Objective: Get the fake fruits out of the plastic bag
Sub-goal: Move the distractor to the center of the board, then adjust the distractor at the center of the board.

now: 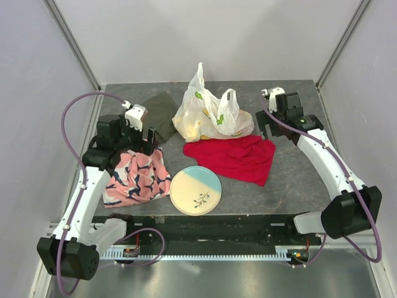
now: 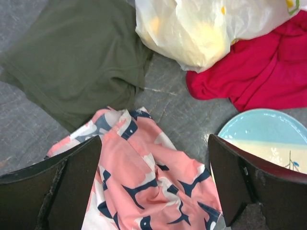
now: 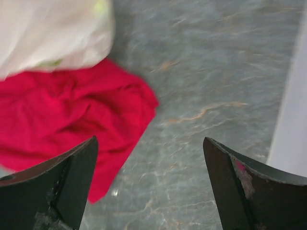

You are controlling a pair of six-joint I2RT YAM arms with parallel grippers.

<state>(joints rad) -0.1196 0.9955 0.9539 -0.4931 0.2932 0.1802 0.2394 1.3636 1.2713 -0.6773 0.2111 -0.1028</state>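
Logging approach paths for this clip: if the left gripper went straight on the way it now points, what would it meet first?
Most likely the pink patterned cloth, which fills the gap between its open fingers; the plastic bag lies farther on. Depth is hard to judge.

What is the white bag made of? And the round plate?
The plastic bag looks like thin plastic film: crinkly, translucent, yellow showing through. The plate looks like glazed ceramic, smooth cream and blue, though it could be hard plastic.
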